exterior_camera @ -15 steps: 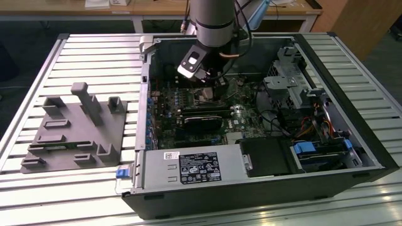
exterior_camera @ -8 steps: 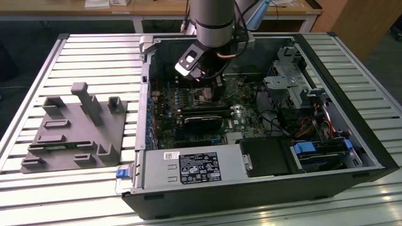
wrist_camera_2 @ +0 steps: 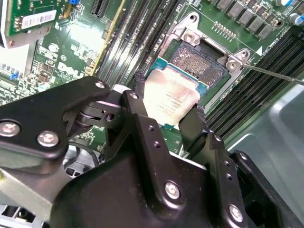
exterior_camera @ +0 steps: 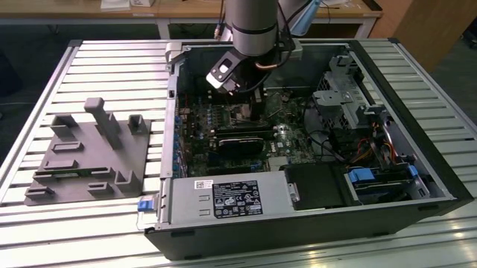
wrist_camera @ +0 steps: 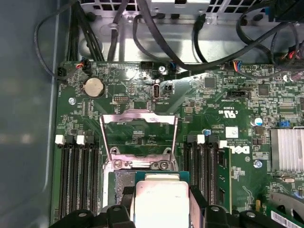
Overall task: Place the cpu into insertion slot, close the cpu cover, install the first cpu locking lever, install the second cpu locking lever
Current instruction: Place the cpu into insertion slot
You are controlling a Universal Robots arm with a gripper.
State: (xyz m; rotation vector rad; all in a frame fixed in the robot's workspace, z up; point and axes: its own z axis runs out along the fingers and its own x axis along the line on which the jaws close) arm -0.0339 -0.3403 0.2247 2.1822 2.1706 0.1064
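In the exterior view the arm reaches down into the open case [exterior_camera: 298,237] on the slatted bench [exterior_camera: 111,61]. Its pincer [exterior_camera: 249,97] is in the upper centre of the frame, over the board, and a grey fixture [exterior_camera: 89,151] lies at the exterior view's left.

In the second wrist view the pincer [wrist_camera_2: 169,99] pinches the cpu [wrist_camera_2: 173,95] by two opposite edges, probably to keep it flat over the slot [wrist_camera_2: 202,59]. I cannot tell whether it is seated.

In the first wrist view the cover [wrist_camera: 137,118] stands swung up, leaving the slot [wrist_camera: 118,183] open to the cpu [wrist_camera: 159,199].
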